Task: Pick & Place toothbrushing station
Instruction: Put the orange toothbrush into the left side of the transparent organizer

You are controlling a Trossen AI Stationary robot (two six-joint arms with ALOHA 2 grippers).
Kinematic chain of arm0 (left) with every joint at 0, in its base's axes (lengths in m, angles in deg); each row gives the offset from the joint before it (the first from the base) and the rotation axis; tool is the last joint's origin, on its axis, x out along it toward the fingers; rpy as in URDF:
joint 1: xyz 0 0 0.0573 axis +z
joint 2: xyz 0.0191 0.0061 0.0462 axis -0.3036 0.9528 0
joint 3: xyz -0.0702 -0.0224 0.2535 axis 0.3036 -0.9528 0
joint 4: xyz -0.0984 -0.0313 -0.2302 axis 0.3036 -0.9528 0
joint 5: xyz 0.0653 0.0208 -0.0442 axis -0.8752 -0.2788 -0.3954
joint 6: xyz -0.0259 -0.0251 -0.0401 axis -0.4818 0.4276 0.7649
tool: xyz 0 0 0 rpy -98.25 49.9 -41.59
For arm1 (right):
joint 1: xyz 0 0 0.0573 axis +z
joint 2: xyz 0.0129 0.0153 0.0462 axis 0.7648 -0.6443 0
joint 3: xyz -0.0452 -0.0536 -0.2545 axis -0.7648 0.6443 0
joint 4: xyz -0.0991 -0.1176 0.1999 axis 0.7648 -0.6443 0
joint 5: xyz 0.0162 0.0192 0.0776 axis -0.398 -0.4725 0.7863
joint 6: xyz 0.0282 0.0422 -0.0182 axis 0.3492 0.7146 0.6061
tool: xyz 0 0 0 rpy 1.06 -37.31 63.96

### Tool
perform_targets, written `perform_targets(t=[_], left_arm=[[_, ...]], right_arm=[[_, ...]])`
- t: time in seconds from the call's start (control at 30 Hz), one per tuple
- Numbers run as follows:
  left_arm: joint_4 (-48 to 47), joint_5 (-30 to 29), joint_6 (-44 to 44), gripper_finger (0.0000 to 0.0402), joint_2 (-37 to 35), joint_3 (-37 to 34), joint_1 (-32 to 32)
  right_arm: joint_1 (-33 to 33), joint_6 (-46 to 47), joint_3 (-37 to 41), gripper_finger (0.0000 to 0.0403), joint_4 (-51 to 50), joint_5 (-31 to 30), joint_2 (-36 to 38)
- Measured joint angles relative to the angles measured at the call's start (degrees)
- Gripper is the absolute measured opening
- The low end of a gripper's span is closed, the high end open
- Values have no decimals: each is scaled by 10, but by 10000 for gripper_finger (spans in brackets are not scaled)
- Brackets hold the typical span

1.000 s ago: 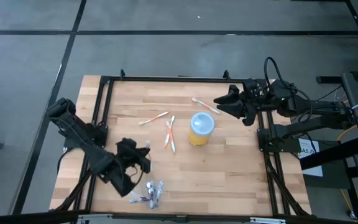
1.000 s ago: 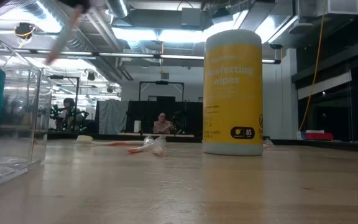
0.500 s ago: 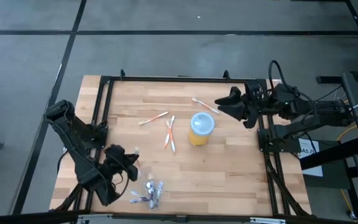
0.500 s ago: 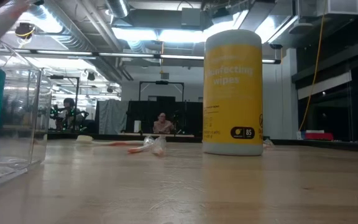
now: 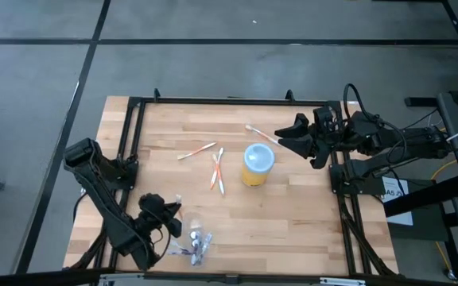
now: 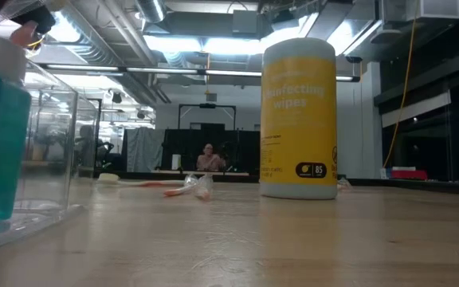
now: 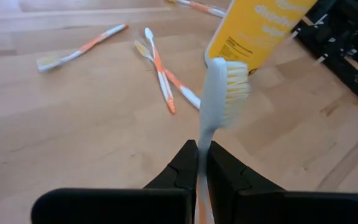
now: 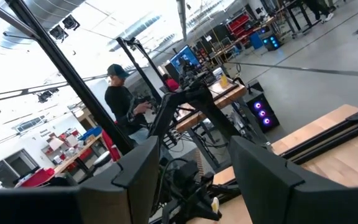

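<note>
**Holding one toothbrush up near the front of the table**

Squeezing tight, the left gripper [image 7: 202, 163] has its two dark fingers [image 7: 182, 167] pressed together on the thin handle of a toothbrush [image 7: 213, 102]. The brush stands up between the fingers, with its pale bristles at the top. From above, this gripper [image 5: 159, 213] sits at the front left part of the wooden table [image 5: 293, 214], just beside a clear plastic box [image 5: 193, 246] that stands upright on the wood.

From table height, a clear box with something teal in it [image 6: 6, 159] shows very close on one side.

Farther back, in the middle of the table, three orange and white toothbrushes lie flat. Two of them [image 5: 217, 171] cross each other. The third one [image 5: 196, 151] lies a little apart, nearer the left side.

Just beside the crossed pair stands the yellow tub with a pale-blue top [image 5: 258, 163]. It is upright. Words on its side read "disinfecting wipes" [image 6: 298, 96].

Behind the tub, near the back edge, one more toothbrush [image 5: 261, 133] lies flat.

The right gripper [image 5: 291, 137] hangs over the back right part of the table, near that last toothbrush. Its fingers [image 8: 138, 171] are partly open, and they hold nothing.

Far off in the room, a person in a cap [image 8: 120, 93] stands by some desks.
</note>
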Motion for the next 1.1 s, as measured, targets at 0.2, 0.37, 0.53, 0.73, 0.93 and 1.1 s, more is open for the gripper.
perform_targets(t=[0.2, 0.37, 0.53, 0.73, 0.93, 1.1], left_arm=[[-25, -3, -3, 10, -35, 0, -12], [-70, -44, -7, 10, -77, 0, -8], [-67, -51, -37, 11, -86, 0, 12], [-21, -74, -71, 11, -84, 0, 32], [26, -73, -120, 12, -73, 0, 48], [25, -57, -96, 12, -42, 0, 50]], right_arm=[[0, 1, 0, 200, 0, 0, 0], [0, 0, 0, 200, 0, 0, 0], [0, -1, 0, 200, 0, 0, 0], [0, -4, 0, 201, 0, -7, 0], [0, -7, 0, 201, 0, -7, 0], [0, -8, 0, 201, 0, -9, 0]])
